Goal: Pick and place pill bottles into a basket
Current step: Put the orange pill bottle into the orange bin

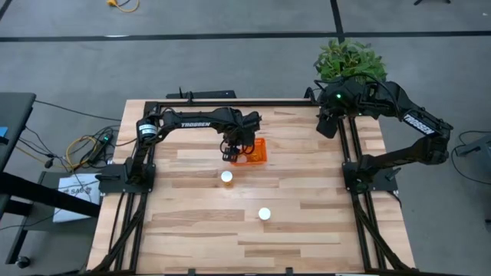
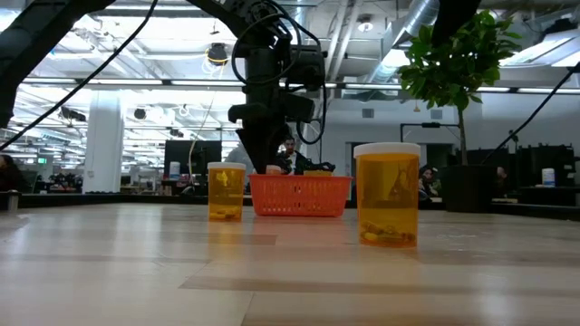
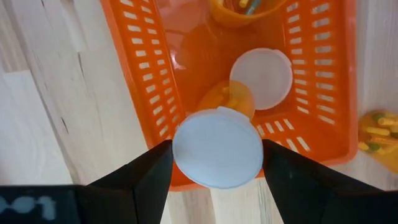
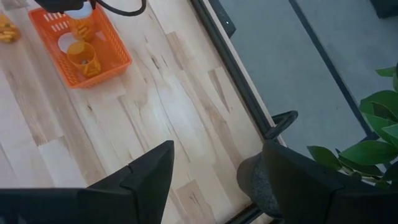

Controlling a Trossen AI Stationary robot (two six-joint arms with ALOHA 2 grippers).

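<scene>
Hovering over the basket (image 3: 155, 93), the left pincer (image 3: 217, 163) clasps a pill bottle (image 3: 217, 148) by its cap, poised for dropping beside an open one and a loose lid inside; right pincer (image 4: 214, 168) waits parted, empty, at the desk's edge.

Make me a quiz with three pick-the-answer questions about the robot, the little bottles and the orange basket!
1. Where is the left gripper? A) over the basket B) beside the plant C) at the table's near edge
2. How many pill bottles stand on the table outside the basket? A) none B) two C) five
3. What is the left gripper doing? A) hanging open B) holding a white-capped bottle C) gripping the basket

Answers: 1 A, the high view shows it at the basket. 2 B, bottles and. 3 B, the cap sits between its fingers.
</scene>
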